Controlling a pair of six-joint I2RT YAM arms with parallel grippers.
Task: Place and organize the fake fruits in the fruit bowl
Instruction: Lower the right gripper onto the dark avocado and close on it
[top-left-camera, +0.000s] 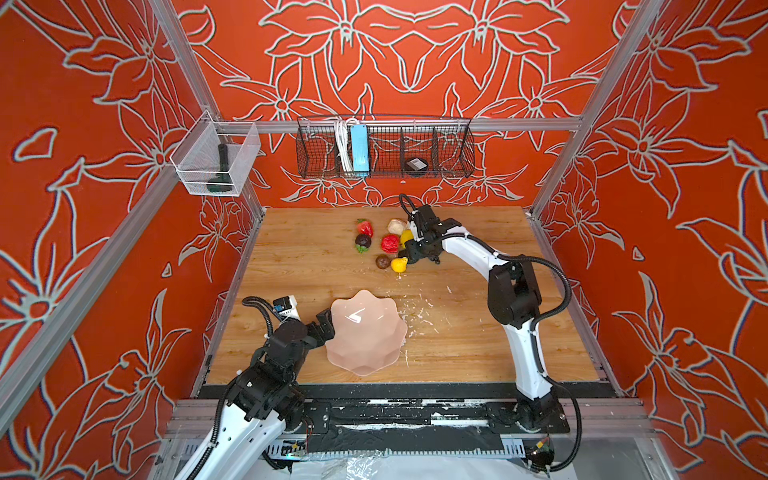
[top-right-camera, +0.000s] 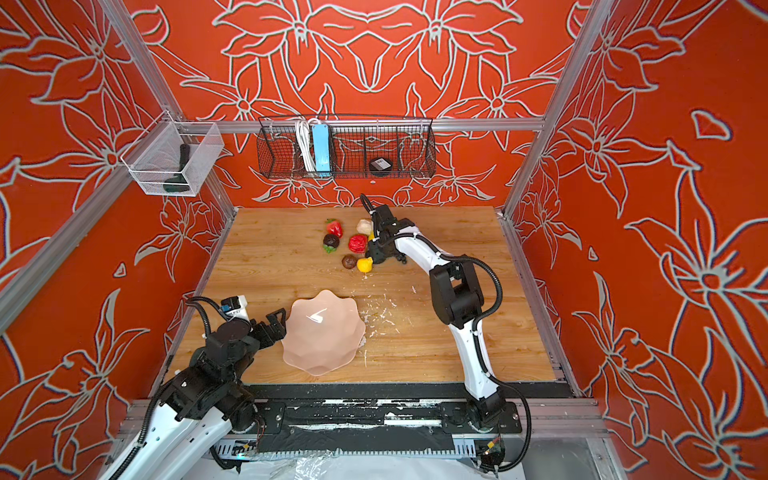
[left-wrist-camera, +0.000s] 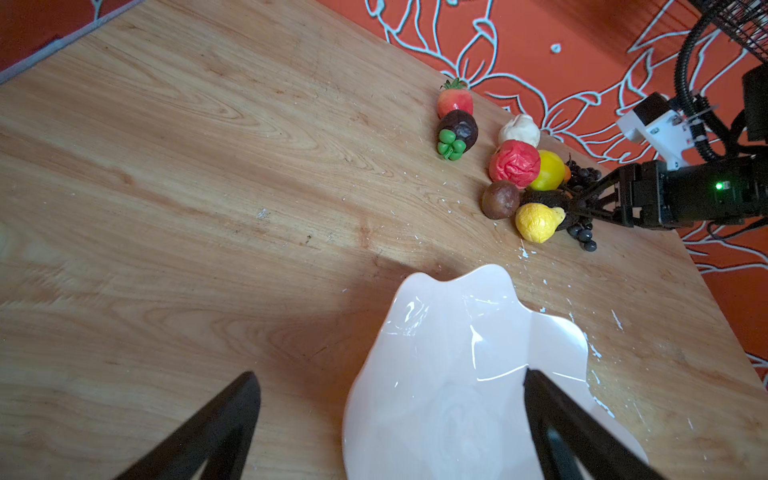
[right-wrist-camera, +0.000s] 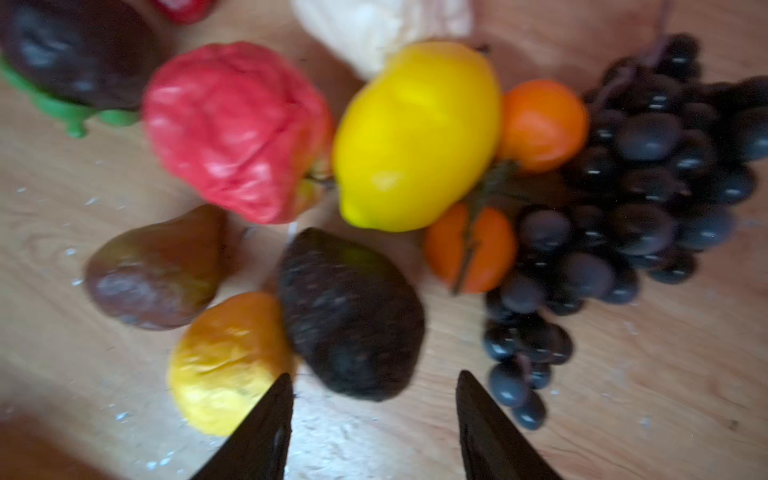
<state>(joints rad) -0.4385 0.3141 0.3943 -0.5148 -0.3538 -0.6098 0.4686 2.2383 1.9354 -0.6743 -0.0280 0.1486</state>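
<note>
A split scene on the wooden table (top-left-camera: 457, 345): we find the pale pink fruit bowl (top-left-camera: 365, 332) empty at the near side, while the fake fruits (top-left-camera: 388, 245) all lie in one tight cluster at the far side, well apart from it. The left gripper (left-wrist-camera: 390, 374) hangs at the bowl, its jaws spread to their widest with the scalloped rim between them and nothing pinched. The right gripper (right-wrist-camera: 374, 376) is the one at the fruit. It sits low over the table on the cluster's right in both top views, jaws parted and empty.

The next move, we judge, turns on the dark avocado (right-wrist-camera: 349, 316). It lies straight ahead of the right gripper, with its nearer end just between the fingertips. Its long axis runs nearly along the line of reach, slightly slanted, so the jaws would close across its narrow width. The wrist view is blurred, and we cannot tell whether either finger touches it.

Room is tight: the crumpled yellow lemon (right-wrist-camera: 224, 365) touches one flank beside one finger, the grape bunch (right-wrist-camera: 644, 187) trails near the other, and the smooth lemon (right-wrist-camera: 415, 137) and a small orange (right-wrist-camera: 469, 249) crowd the far end
</note>
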